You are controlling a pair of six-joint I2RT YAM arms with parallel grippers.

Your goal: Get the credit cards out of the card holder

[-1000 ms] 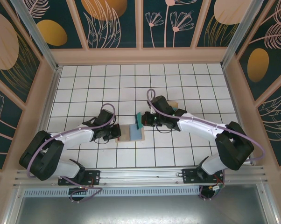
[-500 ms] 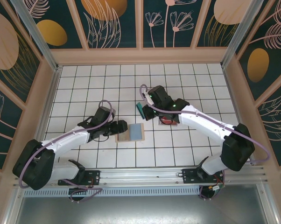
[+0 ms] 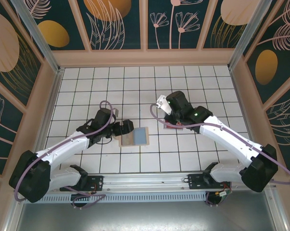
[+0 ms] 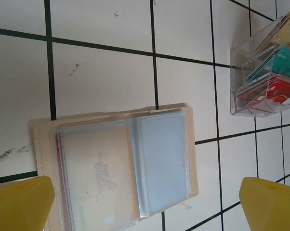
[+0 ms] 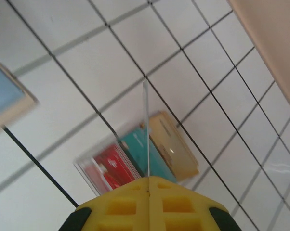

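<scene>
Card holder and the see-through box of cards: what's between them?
The stretch is bare: in the left wrist view, plain white tiles with dark lines lie between the card holder and the clear card box.

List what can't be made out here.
- The card in the right gripper: edge-on in the right wrist view, face unseen.
- The card holder: cut by the left wrist view's bottom edge; cloudy sleeves blur what is inside.
- The tray: cut by that view's right edge; in the top view, the right arm covers most of it.
</scene>
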